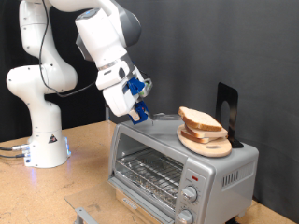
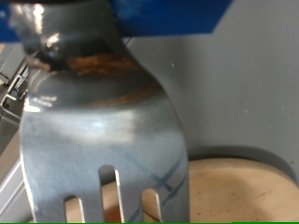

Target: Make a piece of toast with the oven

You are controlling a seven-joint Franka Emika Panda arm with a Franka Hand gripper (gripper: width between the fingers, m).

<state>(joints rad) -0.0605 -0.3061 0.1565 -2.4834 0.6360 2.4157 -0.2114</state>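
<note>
Wrist view: fork (image 2: 103, 121) clamped in pincer (image 1: 138, 101), near toast (image 1: 199, 119) atop oven (image 1: 177, 159); light, soft, likely best lifted under the crust.

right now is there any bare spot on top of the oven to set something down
Yes: the oven roof is bare on the exterior view's left part, between its left edge and the round wooden board. The gripper, with a metal fork at its fingers, hangs just over that patch. The right part is crowded: the board carries the bread slices, with a black stand behind.
</note>
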